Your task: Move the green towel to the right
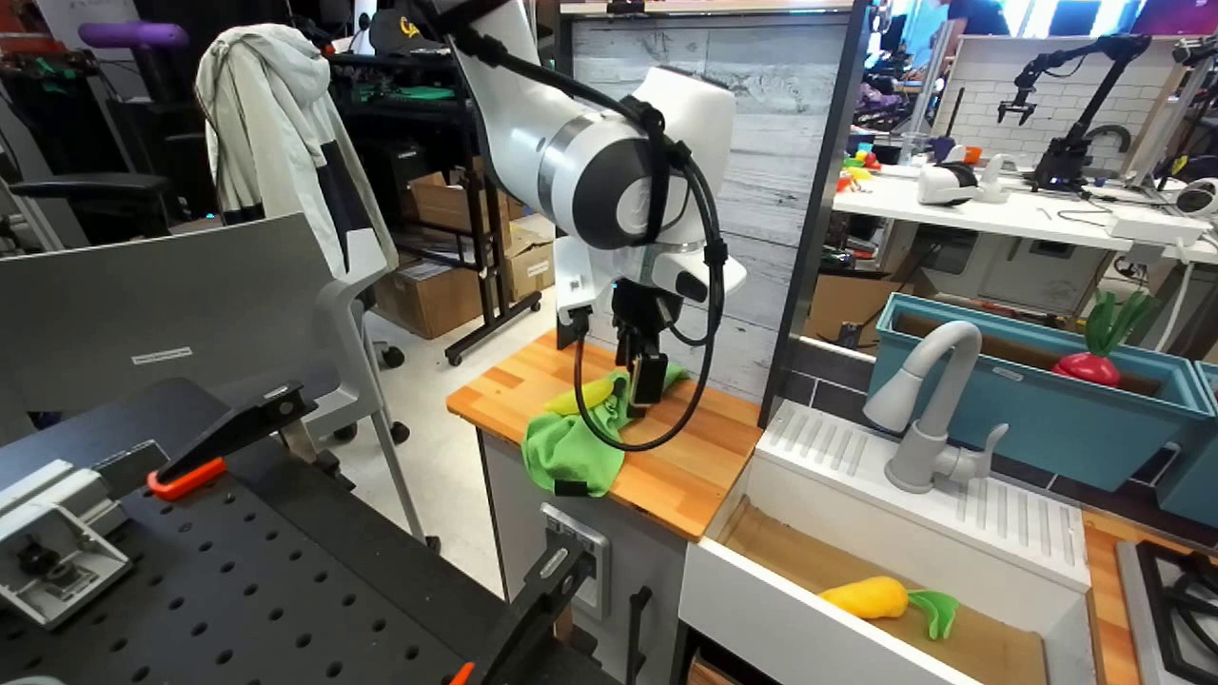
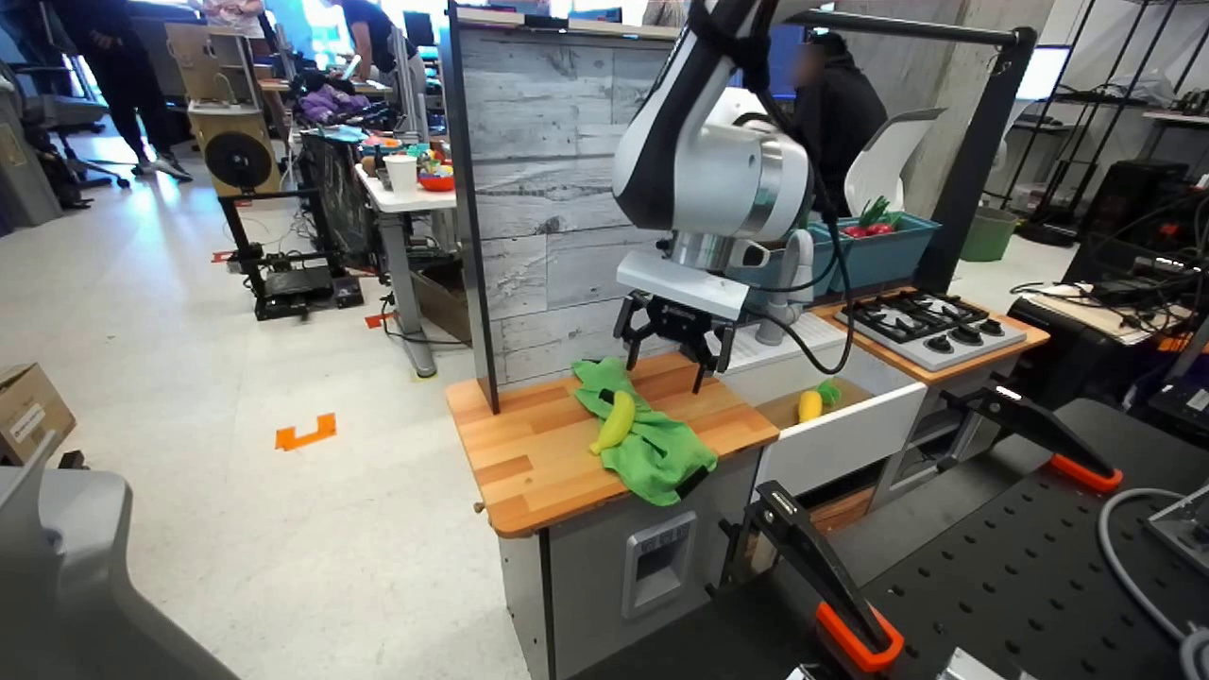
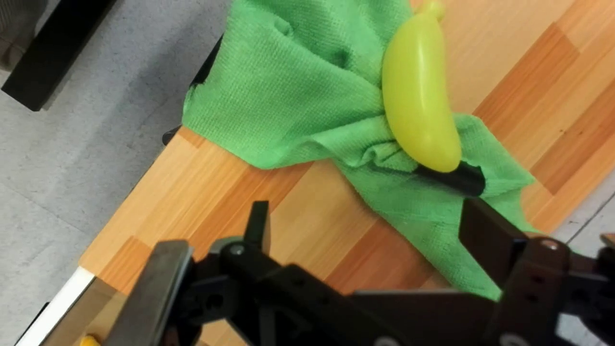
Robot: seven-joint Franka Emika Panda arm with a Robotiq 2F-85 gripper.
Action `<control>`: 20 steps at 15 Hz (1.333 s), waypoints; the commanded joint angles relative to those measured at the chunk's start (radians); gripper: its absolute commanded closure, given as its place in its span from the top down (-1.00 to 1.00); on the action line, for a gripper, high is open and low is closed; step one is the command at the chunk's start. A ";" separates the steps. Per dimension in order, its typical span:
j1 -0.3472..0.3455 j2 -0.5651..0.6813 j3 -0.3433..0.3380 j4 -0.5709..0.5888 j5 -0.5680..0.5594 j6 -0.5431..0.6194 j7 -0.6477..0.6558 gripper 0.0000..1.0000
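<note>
The green towel [image 1: 576, 455] lies crumpled across the wooden counter [image 1: 699, 471], with one end over the counter's edge. It also shows in an exterior view [image 2: 661, 453] and in the wrist view [image 3: 288, 96]. A yellow toy banana [image 3: 420, 91] lies on top of the towel, as also seen in an exterior view [image 2: 616, 422]. My gripper [image 2: 666, 376] is open and empty above the counter. In the wrist view my gripper [image 3: 365, 211] has one finger over bare wood and the other over the towel's end. That finger hides part of the towel.
A grey wood-look panel [image 2: 567, 208] stands behind the counter. Beside the counter is a sink [image 1: 809, 656] with a yellow toy vegetable [image 1: 866, 597] in it and a faucet [image 1: 937, 409]. A toy stove [image 2: 930, 326] and black clamps [image 2: 822, 576] are nearby.
</note>
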 commanded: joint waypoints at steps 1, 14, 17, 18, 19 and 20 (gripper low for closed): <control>0.063 0.072 -0.027 0.076 -0.019 0.001 0.057 1.00; 0.114 0.174 -0.051 0.211 -0.057 -0.050 0.109 1.00; 0.115 0.184 -0.054 0.233 -0.070 -0.062 0.114 1.00; 0.117 0.187 -0.055 0.240 -0.074 -0.069 0.112 1.00; 0.119 0.192 -0.054 0.246 -0.079 -0.080 0.110 1.00; 0.122 0.196 -0.054 0.253 -0.086 -0.090 0.107 1.00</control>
